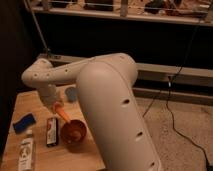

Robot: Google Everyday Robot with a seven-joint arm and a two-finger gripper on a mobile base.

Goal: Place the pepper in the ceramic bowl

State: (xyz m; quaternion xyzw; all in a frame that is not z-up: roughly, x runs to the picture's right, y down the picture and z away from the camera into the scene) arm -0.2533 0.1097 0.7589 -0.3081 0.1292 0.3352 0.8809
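The gripper (55, 105) sits at the end of the white arm (100, 95), low over the left part of the table, just up-left of the ceramic bowl (74, 133). We cannot make out its fingers behind the wrist housing, but it still grasps the pepper. The pepper (63, 114) pokes out right below the gripper, orange, tilted, its lower tip pointing down-right toward the bowl's far-left rim, touching it or just above it; we cannot say which.

We judge the task to be late but not finished: the pepper is at the bowl, not lying inside it. What's left looks like lowering or releasing it into the bowl and pulling the arm away.

Just left of the bowl lies a flat black-and-red packet (51, 131). Further left are a blue object (24, 123) and, near the front-left corner, a pale tube or bottle (26, 153) lying flat. A small bluish-grey cup (71, 93) sits at the far edge, beside the arm.

The wooden table (30, 102) is light-coloured. To the right is speckled floor (185, 135) with a dark cable (172, 107) running across it. Behind is a dark wall with a metal rail (120, 17) high up.
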